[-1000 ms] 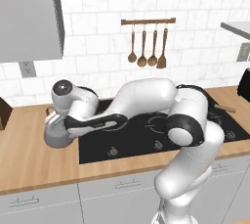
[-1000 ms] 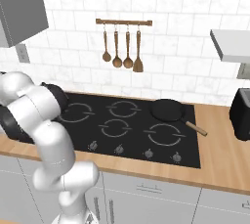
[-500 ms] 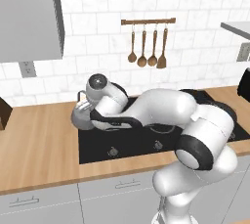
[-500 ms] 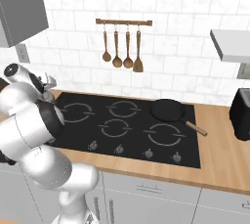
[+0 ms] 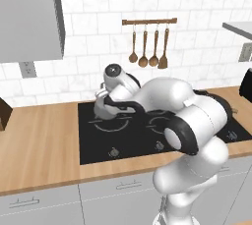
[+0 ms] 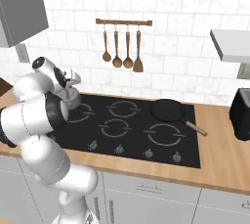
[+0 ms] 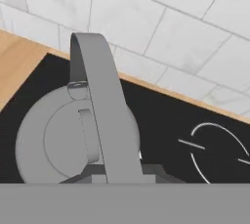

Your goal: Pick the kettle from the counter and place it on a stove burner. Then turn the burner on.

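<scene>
The dull-grey kettle (image 5: pixel 104 108) hangs over the back-left part of the black cooktop (image 5: pixel 138 143), by its left edge; I cannot tell if its base touches the glass. My gripper (image 5: pixel 106 96) is shut on its arched handle (image 7: pixel 97 96) from above. In the right base view the kettle (image 6: pixel 72 100) sits just under the gripper (image 6: pixel 72 87), partly hidden by my forearm. From the hand, the lid and knob (image 7: pixel 85 137) lie below, with a burner ring (image 7: pixel 215 149) to the right. The wood counter (image 5: pixel 39 135) lies left of the cooktop.
A black frying pan (image 6: pixel 167 109) rests on the back-right burner. A row of knobs (image 6: pixel 118 149) runs along the cooktop's front. Wooden utensils (image 6: pixel 122 47) hang on the tiled wall. A black appliance (image 6: pixel 240 115) stands far right, and a brown block (image 5: pixel 4 113) far left.
My arm has swung right with the kettle in its grip, carrying it from above the counter left of the cooktop to over the cooktop's back-left area.
</scene>
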Robot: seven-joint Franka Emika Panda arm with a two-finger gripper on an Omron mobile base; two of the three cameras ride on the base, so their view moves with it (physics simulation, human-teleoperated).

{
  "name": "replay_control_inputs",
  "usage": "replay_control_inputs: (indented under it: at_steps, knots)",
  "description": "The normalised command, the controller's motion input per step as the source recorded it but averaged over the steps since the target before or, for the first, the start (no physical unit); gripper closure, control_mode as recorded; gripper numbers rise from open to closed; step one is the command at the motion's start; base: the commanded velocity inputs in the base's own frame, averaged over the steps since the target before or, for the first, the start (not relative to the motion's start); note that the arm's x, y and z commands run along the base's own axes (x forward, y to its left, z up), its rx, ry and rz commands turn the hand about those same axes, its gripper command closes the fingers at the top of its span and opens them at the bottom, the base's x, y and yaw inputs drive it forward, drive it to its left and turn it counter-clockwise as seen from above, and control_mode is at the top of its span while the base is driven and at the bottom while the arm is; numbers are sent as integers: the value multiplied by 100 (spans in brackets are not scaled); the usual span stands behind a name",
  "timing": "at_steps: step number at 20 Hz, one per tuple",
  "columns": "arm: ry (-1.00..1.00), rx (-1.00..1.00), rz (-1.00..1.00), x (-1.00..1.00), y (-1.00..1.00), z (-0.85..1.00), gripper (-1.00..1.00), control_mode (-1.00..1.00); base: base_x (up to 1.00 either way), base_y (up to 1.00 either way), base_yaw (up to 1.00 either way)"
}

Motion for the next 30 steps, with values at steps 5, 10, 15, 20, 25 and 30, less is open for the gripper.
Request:
replay_control_inputs:
  at_steps: [5, 10, 15, 20, 25, 30]
  knots:
    - [9, -12, -3, 4, -22, -14, 100, -100, 0, 0, 0]
    - [8, -8, 0, 11, 1, -23, 100, -100, 0, 0, 0]
    - [4, -4, 0, 6, 0, -34, 100, -100, 0, 0, 0]
    - [1, 0, 0, 0, 0, -24, 100, -100, 0, 0, 0]
    - [0, 0, 0, 0, 0, -1, 100, -100, 0, 0, 0]
    - [0, 0, 0, 0, 0, 0, -100, -100, 0, 0, 0]
